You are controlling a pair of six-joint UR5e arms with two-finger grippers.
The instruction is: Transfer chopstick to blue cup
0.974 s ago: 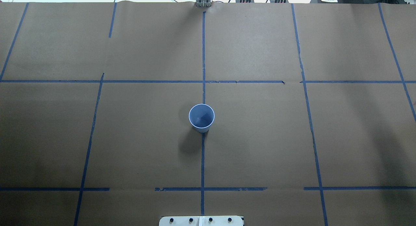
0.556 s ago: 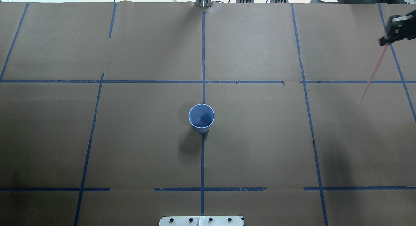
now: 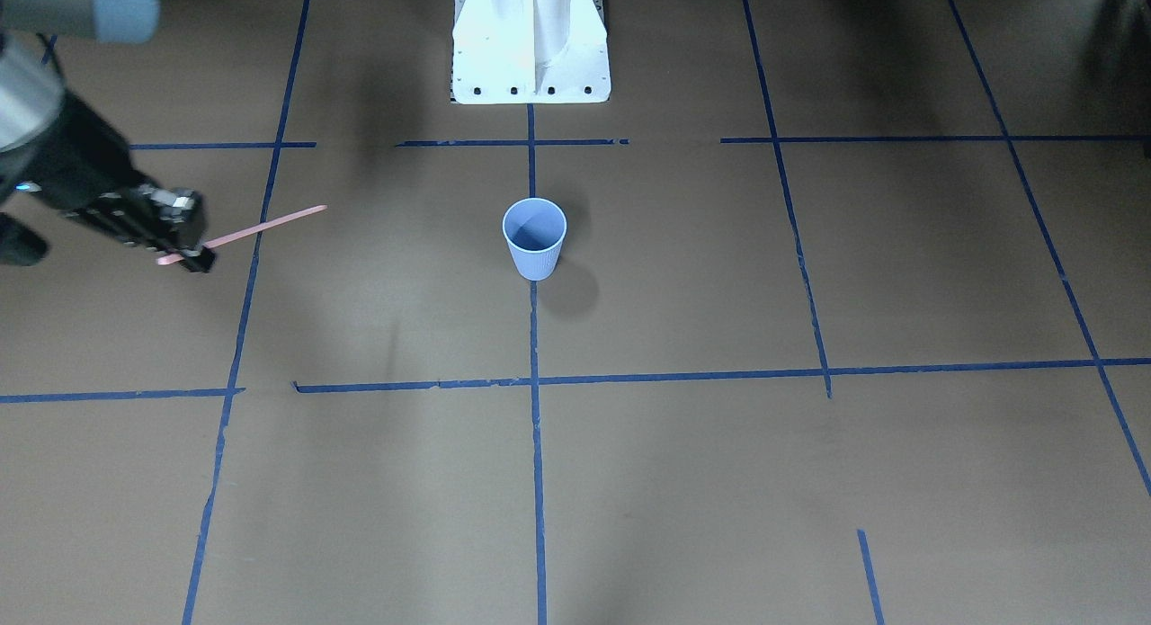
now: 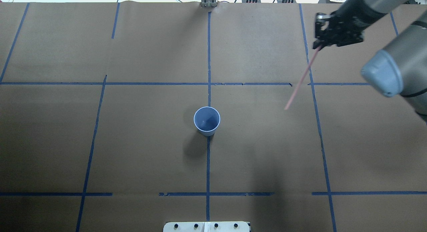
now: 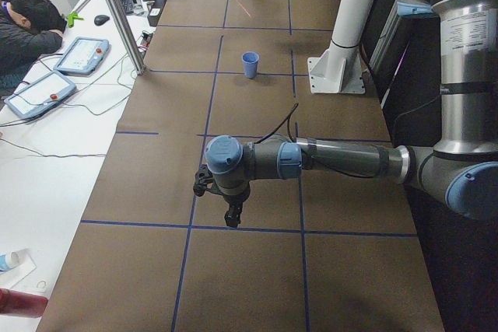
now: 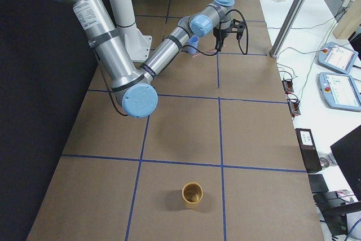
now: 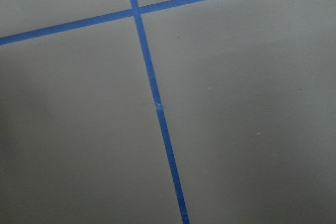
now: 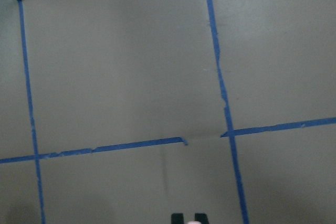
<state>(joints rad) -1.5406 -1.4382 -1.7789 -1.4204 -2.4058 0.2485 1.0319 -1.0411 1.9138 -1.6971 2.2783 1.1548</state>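
A: Right tool (image 4: 319,44)?
B: Clenched on the chopstick (image 4: 301,80), gripping it near one end. A short stub pokes out behind the tool in the front-facing view. The long part slants away from the tool, out over the worktop (image 4: 133,142).
A: Is the chopstick touching anything else?
B: Only the tool, as far as I can see. It looks to hang in the air above the worktop, but height is hard to judge from these angles.
A: Blue cup (image 4: 206,121)?
B: Upright on the worktop, sitting on a blue tape line (image 4: 208,158), well apart from the right tool. The chopstick's free end is the end nearer the cup, well apart from it too.
A: Left tool (image 5: 231,217)?
B: It shows only in the left side view, pointing down over the worktop, on the far side of the cup from the right tool. Cannot tell whether it is released or clenched. Its wrist camera gives just worktop and tape.
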